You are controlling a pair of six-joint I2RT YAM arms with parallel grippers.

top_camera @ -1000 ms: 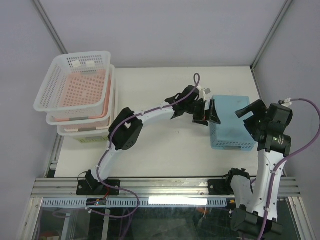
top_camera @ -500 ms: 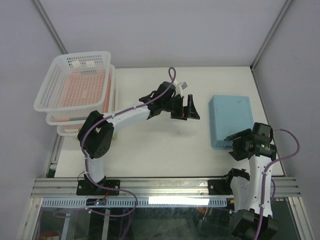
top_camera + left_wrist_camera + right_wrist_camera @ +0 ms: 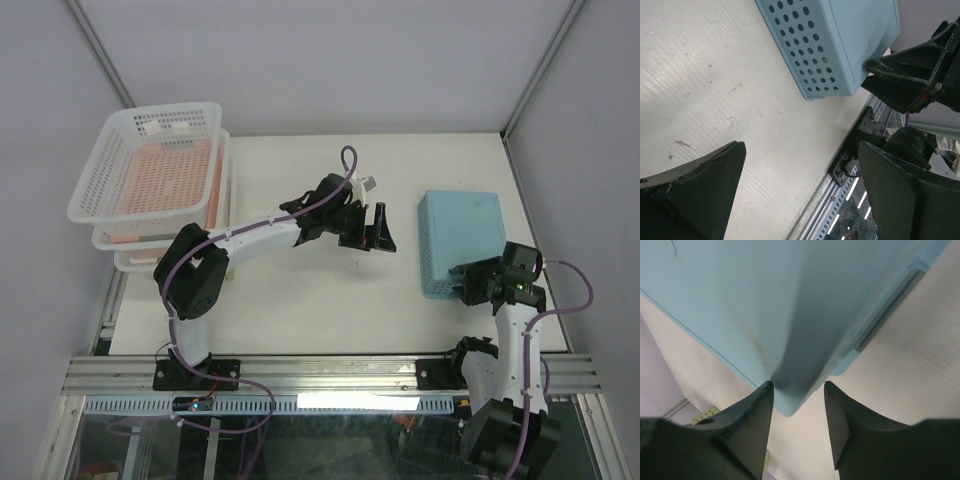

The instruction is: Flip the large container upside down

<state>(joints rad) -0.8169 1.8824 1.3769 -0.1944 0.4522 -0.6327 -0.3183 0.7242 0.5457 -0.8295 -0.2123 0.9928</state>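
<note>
1. Top basket (image 3: 97, 172): a white, slightly translucent rectangular plastic basket with perforated walls and a wide flared rim. It is seen upright, opening upward, on top of a stack at the far left corner of the white table (image 3: 300, 300), right beside the left arm's elbow.
2. Stack beneath it: a pink perforated basket (image 3: 165, 185) is visible through the top basket's base. Another white basket (image 3: 215, 215) is nested lower, and a pale yellow-green basket (image 3: 185, 276) is at the bottom.
3. Large light blue rectangular plastic container (image 3: 462, 235): it is placed upside down on the right side of the table, with its smooth solid base uppermost. Its perforated side wall (image 3: 810, 45) is shown in the left wrist view.
4. Left gripper (image 3: 372, 228): it is held over bare tabletop near the middle, between the stack and the blue container. Its black fingers (image 3: 690, 190) are spread wide with nothing between them.
5. Right gripper (image 3: 468, 285): it is positioned at the near left corner of the blue container. In the right wrist view, that corner (image 3: 790, 390) is straddled by the two black fingers (image 3: 747, 425), one on each side. Whether the corner is actually pinched cannot be told.
</note>
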